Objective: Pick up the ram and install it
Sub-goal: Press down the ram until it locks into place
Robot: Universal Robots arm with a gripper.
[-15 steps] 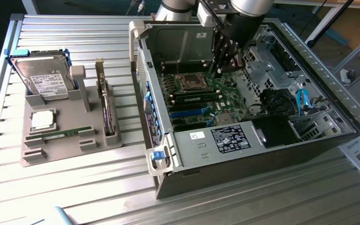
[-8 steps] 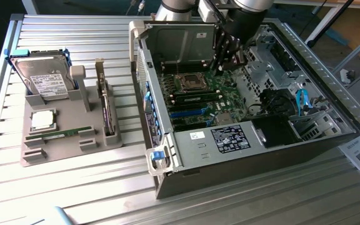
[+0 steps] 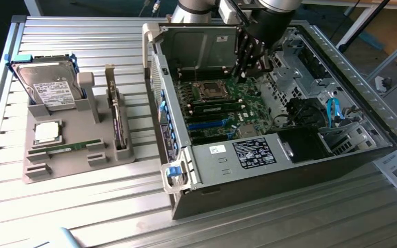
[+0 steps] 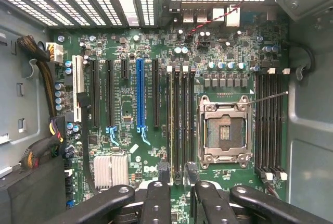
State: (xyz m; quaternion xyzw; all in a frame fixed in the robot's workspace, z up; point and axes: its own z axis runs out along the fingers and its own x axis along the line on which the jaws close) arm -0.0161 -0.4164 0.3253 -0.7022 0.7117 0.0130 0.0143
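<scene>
One thin green ram (image 3: 67,148) lies flat in the grey tray (image 3: 74,129); the black gripper (image 4: 177,176) hangs empty over the motherboard (image 4: 130,104).

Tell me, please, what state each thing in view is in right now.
ram: lying in the grey holder, not picked up.
gripper: jaws open, empty, inside the computer case.
computer case: side open.
processor socket: empty.
hard drive: standing in the holder.
processor chip: flat on the holder.
expansion card: on edge in the holder.

Claw (image 4: 177,173) partly open, empty.
</scene>
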